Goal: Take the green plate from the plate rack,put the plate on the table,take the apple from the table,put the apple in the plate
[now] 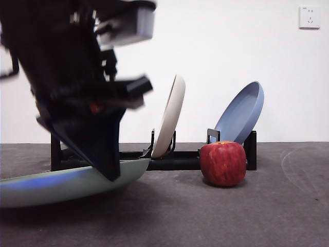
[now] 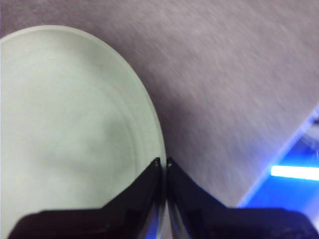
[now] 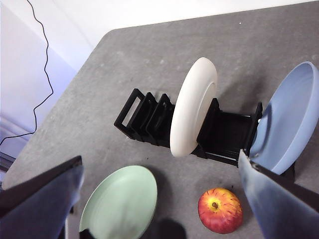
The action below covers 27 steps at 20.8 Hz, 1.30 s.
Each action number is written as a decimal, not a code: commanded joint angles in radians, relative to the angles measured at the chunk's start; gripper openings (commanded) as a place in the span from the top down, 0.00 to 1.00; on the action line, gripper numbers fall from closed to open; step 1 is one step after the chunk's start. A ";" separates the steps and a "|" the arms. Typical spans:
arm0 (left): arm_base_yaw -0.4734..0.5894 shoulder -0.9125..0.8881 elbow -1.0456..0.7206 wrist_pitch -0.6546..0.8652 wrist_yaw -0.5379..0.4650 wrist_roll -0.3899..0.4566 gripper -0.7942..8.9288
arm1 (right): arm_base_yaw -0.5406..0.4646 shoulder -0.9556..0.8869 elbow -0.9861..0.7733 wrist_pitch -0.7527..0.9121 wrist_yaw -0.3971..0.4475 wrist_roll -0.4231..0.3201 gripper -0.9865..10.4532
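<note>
The left gripper (image 2: 163, 162) has its two black jaws pinched almost together on the rim of the large, pale mint-green matte plate (image 2: 70, 129), so it has the plate firmly by its edge. In the front view that plate (image 1: 61, 182) hangs low over the dark grey mottled table (image 1: 231, 216), tilted, its far side lower and apparently just touching the surface or a hair above it; I cannot tell which. It sits out of the long black plastic plate rack (image 1: 175, 159), between the rack and the table's near edge.

To my eye the setting-down is nearly done. What would make it go well is lowering the held rim gently until the plate lies flat, then releasing without dragging it.

The left arm leans in steeply from above, wrist angled down toward the rim.

The right gripper (image 3: 159, 199) hovers high over the scene, jaws spread wide and empty. The round red apple (image 1: 222, 163) rests just in front of the rack, well apart from the green plate. A cream-white plate (image 1: 169, 116) and a blue plate (image 1: 241, 113) stand in the rack.
</note>
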State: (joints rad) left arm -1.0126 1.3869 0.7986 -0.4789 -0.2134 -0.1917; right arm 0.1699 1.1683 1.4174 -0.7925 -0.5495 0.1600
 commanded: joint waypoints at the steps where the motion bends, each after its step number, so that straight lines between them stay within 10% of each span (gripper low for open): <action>1: 0.046 0.001 -0.069 0.119 0.042 -0.006 0.93 | 0.001 0.002 0.005 -0.001 0.000 -0.007 0.45; 23: 0.171 0.144 -0.098 0.195 0.221 0.037 0.91 | 0.001 0.002 0.005 0.007 0.001 -0.007 0.45; 27: 0.171 0.144 -0.098 0.183 0.221 0.002 0.69 | 0.001 0.002 0.005 0.006 0.001 -0.007 0.45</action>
State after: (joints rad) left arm -0.8421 1.5116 0.7269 -0.2661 -0.0006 -0.1623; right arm 0.1699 1.1683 1.4174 -0.7918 -0.5495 0.1600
